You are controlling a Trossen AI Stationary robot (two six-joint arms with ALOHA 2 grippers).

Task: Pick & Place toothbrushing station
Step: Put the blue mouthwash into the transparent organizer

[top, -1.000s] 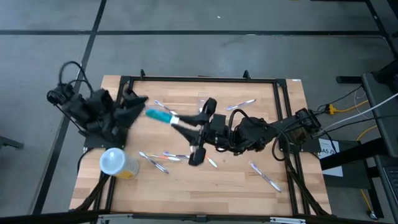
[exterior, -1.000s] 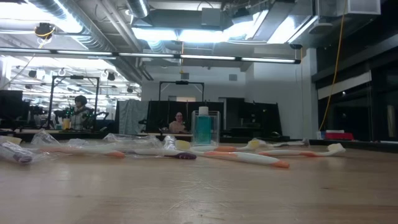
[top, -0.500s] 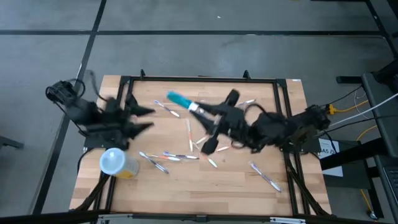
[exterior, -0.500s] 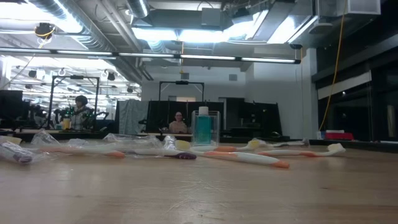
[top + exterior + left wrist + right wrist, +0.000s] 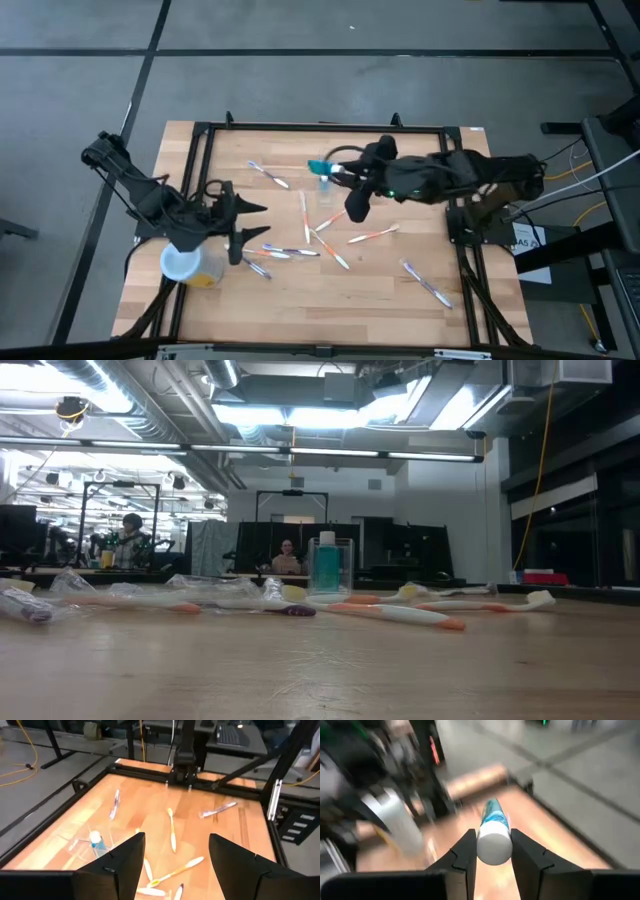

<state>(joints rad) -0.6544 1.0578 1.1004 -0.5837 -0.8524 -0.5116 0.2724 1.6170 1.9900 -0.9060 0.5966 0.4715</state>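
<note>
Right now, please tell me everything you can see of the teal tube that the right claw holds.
The teal tube looks like plastic, with a blue-green printed body and a round white cap. The right claw is shut on it at the cap end, with one dark finger on each side. In the high view the teal end sticks out of the claw toward the table's left side, over the far middle of the table.

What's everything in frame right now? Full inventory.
table: 1, wood, black frame
toothbrushing station: 1, clear, table's far middle, teal item inside
toothbrushes: about eight, pale with orange or purple, scattered
yellow tub: 1, pale lid, table's left edge
tube: 1, teal, white cap, in right hand
people: 2, far background
left hand: open, beside tub
right hand: shut on tube, near station
</note>
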